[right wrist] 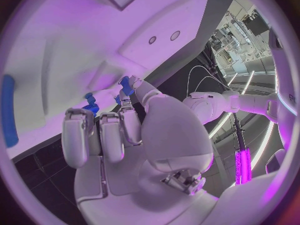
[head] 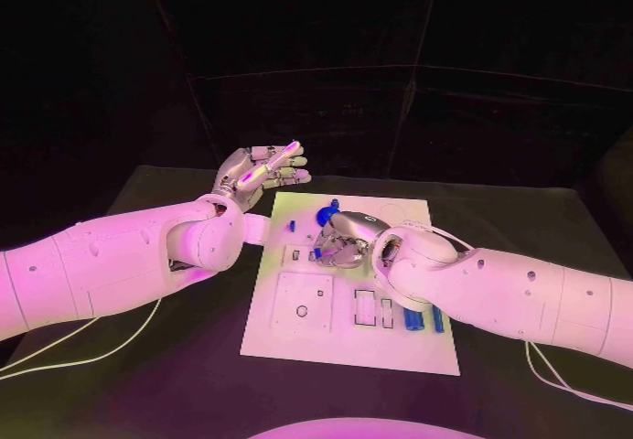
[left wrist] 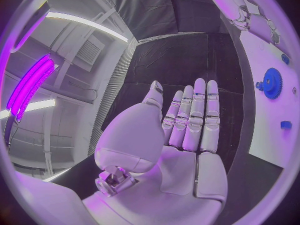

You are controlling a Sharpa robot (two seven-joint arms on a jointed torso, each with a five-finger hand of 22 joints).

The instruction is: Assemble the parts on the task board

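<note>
A: Nearest us on the task board (head: 346, 352) lies bare white plate; just beyond, from left to right, come a raised square panel (head: 302, 302), two small rectangular slots (head: 375, 307), then two long blue parts (head: 423, 319) lying side by side, their long axes running near to far.

B: And the hands?

A: On the left, the left hand (head: 260, 171) hangs raised off the board's far-left corner, fingers straight and together, palm bare. It holds nothing. Further right, the right hand (head: 340, 249) is bent down over the board's middle, fingers curled in.

B: Curled on something?

A: The right wrist view shows a small blue part (right wrist: 127, 84) at its fingertips (right wrist: 124, 105), and it looks pinched there. A second blue piece (right wrist: 90, 103) sits on the board just beside the fingers.

B: Which relation matters next?

A: I'd judge the held part against the board directly under it. The right hand is on the spot, the left well clear. A blue gear (head: 327, 214) stands on the far part of the board, just beyond the right hand, with a small blue peg (head: 292, 225) to its left.
</note>
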